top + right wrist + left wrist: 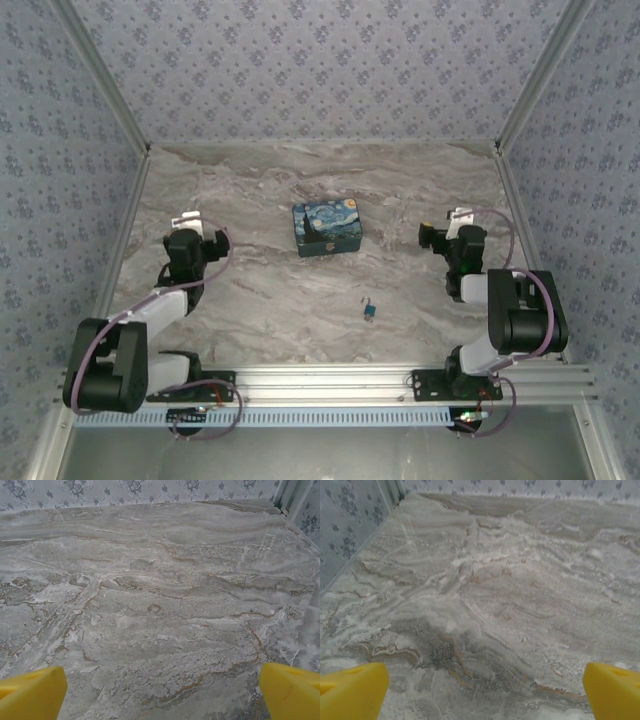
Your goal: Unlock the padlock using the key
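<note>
Top external, painted box [327, 229] behind padlock [369, 311], left hand [187, 218] and right hand [460, 214] spread wide, empty

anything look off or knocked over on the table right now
Nothing stands out. The padlock lies on the table, closer to the near edge than the painted box, which sits slightly turned but flat. The left hand and right hand are open, clear of both.

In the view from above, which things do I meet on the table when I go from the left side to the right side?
First the left gripper, open → rectangular box painted in blue and yellow swirls → tiny blue padlock with a thin silvery shackle → right gripper, open.
</note>
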You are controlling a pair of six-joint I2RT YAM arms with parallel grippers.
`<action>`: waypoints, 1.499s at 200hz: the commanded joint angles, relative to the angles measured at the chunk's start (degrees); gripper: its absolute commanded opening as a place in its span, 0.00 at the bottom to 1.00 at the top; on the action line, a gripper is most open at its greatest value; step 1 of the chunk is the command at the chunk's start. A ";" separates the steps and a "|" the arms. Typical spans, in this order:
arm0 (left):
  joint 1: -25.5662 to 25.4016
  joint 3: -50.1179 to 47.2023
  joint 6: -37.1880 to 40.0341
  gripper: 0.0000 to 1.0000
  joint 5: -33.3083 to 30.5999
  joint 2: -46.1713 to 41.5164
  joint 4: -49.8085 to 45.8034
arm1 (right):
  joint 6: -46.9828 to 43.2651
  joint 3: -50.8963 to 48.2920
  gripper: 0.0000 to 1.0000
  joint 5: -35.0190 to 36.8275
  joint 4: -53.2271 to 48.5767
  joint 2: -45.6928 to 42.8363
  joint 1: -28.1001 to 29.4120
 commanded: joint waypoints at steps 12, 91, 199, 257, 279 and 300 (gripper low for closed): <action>0.68 1.87 5.54 0.99 0.39 4.27 6.22 | -0.30 0.34 1.00 0.50 -1.97 0.15 0.09; 4.65 -4.14 6.01 0.99 6.76 15.72 27.86 | -0.39 0.35 1.00 0.97 -2.06 0.13 0.43; 7.94 1.21 3.40 0.99 9.85 17.01 19.52 | -1.39 0.65 1.00 2.76 -2.41 0.20 1.66; 7.84 1.21 3.49 0.99 9.76 17.05 19.47 | -1.37 0.71 1.00 2.54 -2.50 0.18 1.54; 7.87 1.19 3.46 0.99 9.59 17.02 19.47 | -1.35 0.72 1.00 2.58 -2.59 0.20 1.49; 7.66 1.24 3.54 1.00 9.34 17.02 19.43 | -1.30 0.70 1.00 2.53 -2.59 0.18 1.49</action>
